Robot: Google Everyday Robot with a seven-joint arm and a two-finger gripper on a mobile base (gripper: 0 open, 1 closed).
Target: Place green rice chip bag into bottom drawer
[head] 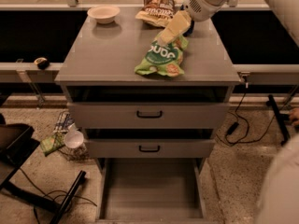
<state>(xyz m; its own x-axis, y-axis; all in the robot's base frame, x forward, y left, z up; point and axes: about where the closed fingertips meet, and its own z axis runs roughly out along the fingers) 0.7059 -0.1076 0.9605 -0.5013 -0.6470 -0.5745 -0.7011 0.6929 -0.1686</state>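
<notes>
Green rice chip bag (pixel 162 58) lies on cabinet (pixel 107 50) (gripper (pixel 164 38) at far end).

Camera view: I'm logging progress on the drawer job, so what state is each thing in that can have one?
Green rice chip bag: lying flat on the cabinet top, not in a drawer.
Bottom drawer: pulled open, nothing seen inside.
Middle drawer: pushed in.
Top drawer: pushed in.
Gripper: at the green bag's far end, lifting nothing.
White bowl: upright.
Brown-and-white chip bag: lying at the back.
</notes>
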